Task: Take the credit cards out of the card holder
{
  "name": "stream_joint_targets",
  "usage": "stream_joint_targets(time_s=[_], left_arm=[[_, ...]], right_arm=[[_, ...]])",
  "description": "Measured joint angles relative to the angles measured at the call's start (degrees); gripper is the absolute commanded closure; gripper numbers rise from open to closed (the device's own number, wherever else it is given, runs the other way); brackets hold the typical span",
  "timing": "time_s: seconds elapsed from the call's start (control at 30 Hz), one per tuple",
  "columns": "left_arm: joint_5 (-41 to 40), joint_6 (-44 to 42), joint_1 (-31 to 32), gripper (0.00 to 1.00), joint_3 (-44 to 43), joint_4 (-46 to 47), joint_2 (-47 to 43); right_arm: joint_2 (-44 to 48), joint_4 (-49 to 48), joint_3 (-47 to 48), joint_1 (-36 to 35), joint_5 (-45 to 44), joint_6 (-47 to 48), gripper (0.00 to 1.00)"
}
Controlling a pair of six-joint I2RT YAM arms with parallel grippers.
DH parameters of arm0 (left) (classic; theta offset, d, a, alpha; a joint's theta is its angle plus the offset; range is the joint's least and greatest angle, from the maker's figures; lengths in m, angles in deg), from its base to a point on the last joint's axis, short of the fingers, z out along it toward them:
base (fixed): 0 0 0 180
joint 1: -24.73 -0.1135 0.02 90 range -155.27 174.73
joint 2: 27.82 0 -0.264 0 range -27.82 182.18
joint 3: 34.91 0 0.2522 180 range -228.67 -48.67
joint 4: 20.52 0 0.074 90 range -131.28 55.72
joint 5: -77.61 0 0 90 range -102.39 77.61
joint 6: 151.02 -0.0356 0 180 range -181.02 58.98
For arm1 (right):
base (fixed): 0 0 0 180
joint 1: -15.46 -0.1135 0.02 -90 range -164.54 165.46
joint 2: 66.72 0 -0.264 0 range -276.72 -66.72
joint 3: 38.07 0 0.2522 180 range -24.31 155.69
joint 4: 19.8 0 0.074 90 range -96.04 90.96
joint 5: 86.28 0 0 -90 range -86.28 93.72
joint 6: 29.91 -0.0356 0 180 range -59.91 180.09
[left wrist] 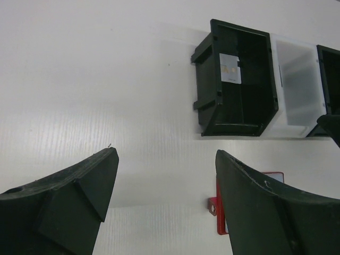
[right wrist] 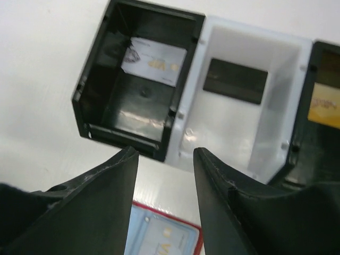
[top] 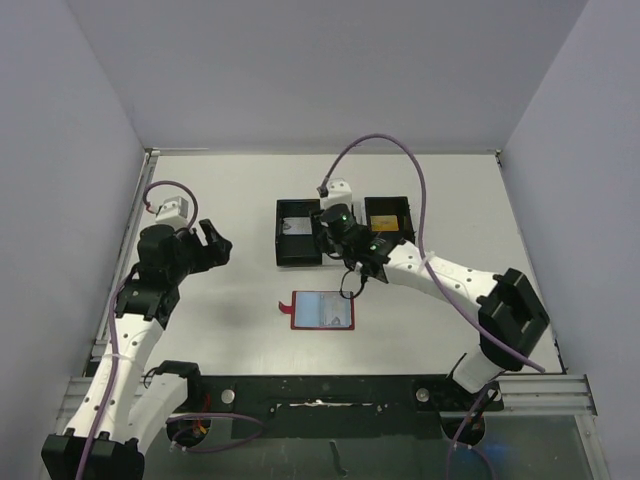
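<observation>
The red card holder [top: 322,310] lies open on the table, its blue-grey inside up. In the right wrist view it [right wrist: 197,234] shows a pale card [right wrist: 159,236] with gold lettering still inside. A grey-white card [right wrist: 154,56] lies in the tray's left black compartment, a black card [right wrist: 235,79] in the white middle one, and a gold card [right wrist: 325,98] in the right black one. My right gripper [top: 330,232] [right wrist: 164,151] is open and empty over the tray's near edge. My left gripper [top: 215,240] [left wrist: 166,154] is open and empty, well left of the holder [left wrist: 220,212].
The three-compartment black-and-white tray [top: 298,258] [left wrist: 234,127] stands just behind the holder. Grey walls close in the table on the left, back and right. A purple cable arcs over the right arm.
</observation>
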Motion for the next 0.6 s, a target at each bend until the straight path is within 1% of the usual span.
stream_joint_targets(time_s=[0.23,0.3,0.33,0.4,0.5,0.6], left_arm=[[10.08,-0.28,0.13,0.27,0.37,3.45,3.21],[14.14,-0.02,2.03,0.27,0.5,4.9,6.12],[14.34,0.0,2.14,0.27,0.55,4.98,6.19],[13.81,1.75,5.46,0.27,1.03,6.75,6.91],[13.4,5.07,13.46,0.27,2.64,11.54,8.13],[12.76,7.78,19.23,0.27,5.01,15.69,9.4]], right_arm=[[11.52,-2.32,-18.86,0.07,-1.2,-9.07,0.53],[14.14,-2.67,-23.54,0.11,-0.44,-11.72,0.54],[16.46,-3.19,-27.78,0.11,0.92,-14.25,0.54],[18.21,-5.46,-31.23,0.15,2.45,-16.5,0.55],[20.74,-8.7,-36.48,0.39,4.94,-19.67,0.55],[21.27,-10.93,-39.21,0.42,7.17,-21.99,0.55]])
